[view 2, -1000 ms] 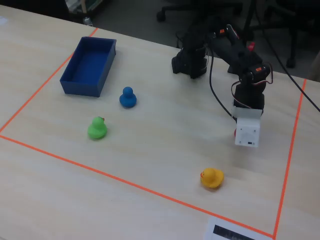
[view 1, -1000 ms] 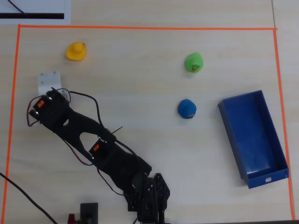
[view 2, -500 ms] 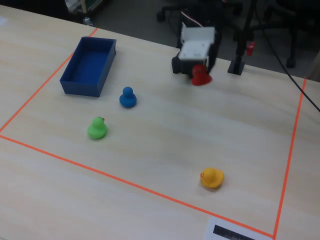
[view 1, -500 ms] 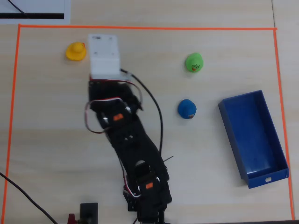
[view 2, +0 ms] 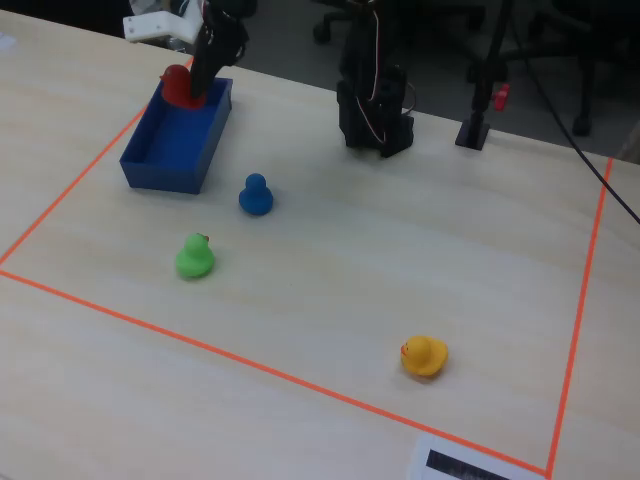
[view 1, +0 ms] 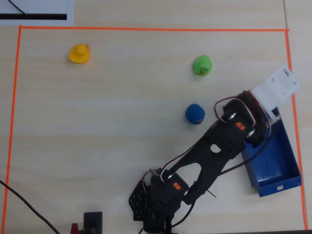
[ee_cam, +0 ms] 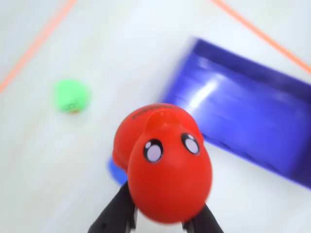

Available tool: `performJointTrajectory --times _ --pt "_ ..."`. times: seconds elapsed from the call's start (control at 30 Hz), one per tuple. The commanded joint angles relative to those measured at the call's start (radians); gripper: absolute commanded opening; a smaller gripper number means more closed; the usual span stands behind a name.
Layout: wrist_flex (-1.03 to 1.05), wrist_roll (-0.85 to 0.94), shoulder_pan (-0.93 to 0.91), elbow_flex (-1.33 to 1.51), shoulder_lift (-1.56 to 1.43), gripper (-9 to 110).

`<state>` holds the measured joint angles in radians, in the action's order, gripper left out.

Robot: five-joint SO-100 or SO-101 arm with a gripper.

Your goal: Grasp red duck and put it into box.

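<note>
My gripper [ee_cam: 160, 219] is shut on the red duck [ee_cam: 165, 165]. Its black fingers [ee_cam: 116, 213] clamp the duck's lower body, and the duck's face points at the wrist camera. In the fixed view the red duck [view 2: 178, 85] hangs in the gripper [view 2: 195, 88] over the far end of the dark-blue box [view 2: 175, 150]. In the wrist view the box [ee_cam: 252, 116] lies blurred to the right behind the duck. In the overhead view the arm and its white camera mount [view 1: 275, 87] cover the duck and the gripper above the box [view 1: 275, 163].
A blue duck [view 1: 195, 113] stands just left of the box, and a green duck [view 1: 203, 65] stands beyond it. A yellow duck [view 1: 79, 53] is far off at the upper left. Orange tape [view 1: 146, 29] frames the work area. The arm base [view 1: 161, 200] is at the bottom.
</note>
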<state>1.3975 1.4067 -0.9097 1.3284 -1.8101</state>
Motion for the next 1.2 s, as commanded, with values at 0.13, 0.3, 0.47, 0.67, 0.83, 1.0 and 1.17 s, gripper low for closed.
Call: performJointTrajectory --times 0.13,0.3,0.47,0.67,0.83,1.0,1.17 --pt "0.015 0.011 -0.210 0.028 0.074 0" --pt "-0.089 0.011 -0.245 0.046 0.158 0" --pt "-0.183 0.012 -0.287 0.006 0.296 0" --pt "-0.238 0.003 -0.310 -0.141 0.511 0" --pt "-0.224 0.002 -0.314 -0.278 0.664 0" --pt "-0.209 0.003 -0.321 -0.402 0.799 0" --pt "-0.221 0.034 -0.341 -0.399 0.801 18"
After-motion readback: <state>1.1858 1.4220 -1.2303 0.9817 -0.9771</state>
